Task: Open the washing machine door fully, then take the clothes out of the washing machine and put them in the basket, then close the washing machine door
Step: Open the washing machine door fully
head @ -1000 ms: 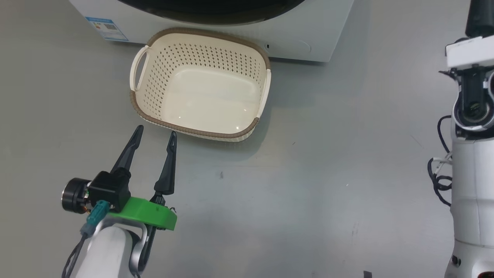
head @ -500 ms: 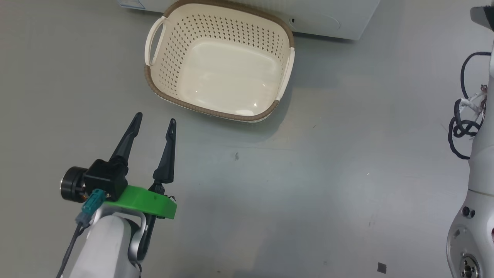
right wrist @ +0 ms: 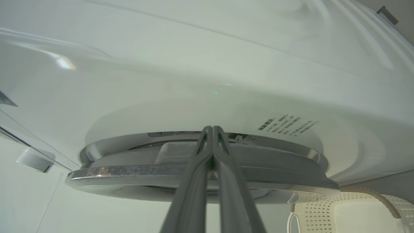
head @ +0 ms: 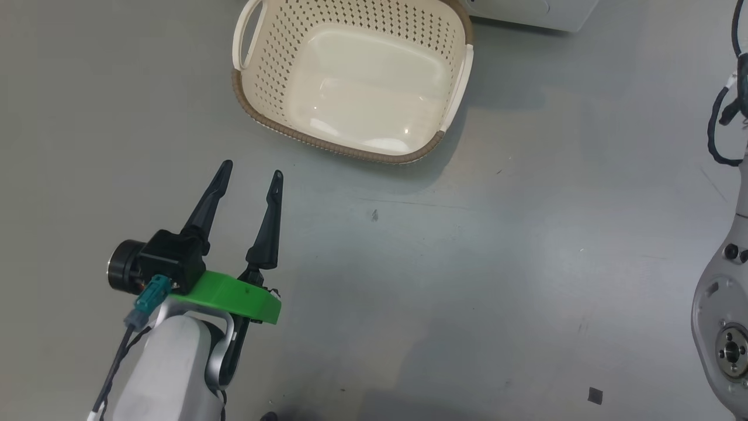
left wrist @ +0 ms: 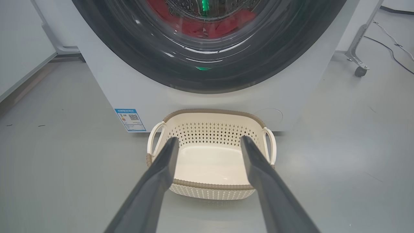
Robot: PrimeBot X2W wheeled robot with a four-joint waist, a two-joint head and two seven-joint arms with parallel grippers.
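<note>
- While the left gripper [head: 252, 169] hangs with jaws apart, the basket [head: 350, 153] stands empty before the washing machine [left wrist: 123, 87].
- The right gripper [right wrist: 210, 128] has jaws together at the washing machine door [right wrist: 275, 168].
- The clothes [left wrist: 226, 26] lie behind that door.

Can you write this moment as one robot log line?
left gripper: open, near basket | right gripper: shut, at door edge | basket: empty | clothes: behind door glass

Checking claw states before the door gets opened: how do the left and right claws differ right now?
Left claw is open wide; right claw is shut tight. Left claw hovers over the floor, pointing at the empty basket; right claw has its tips at the washing machine door rim. Shared: both have two long dark fingers and hold nothing.
</note>
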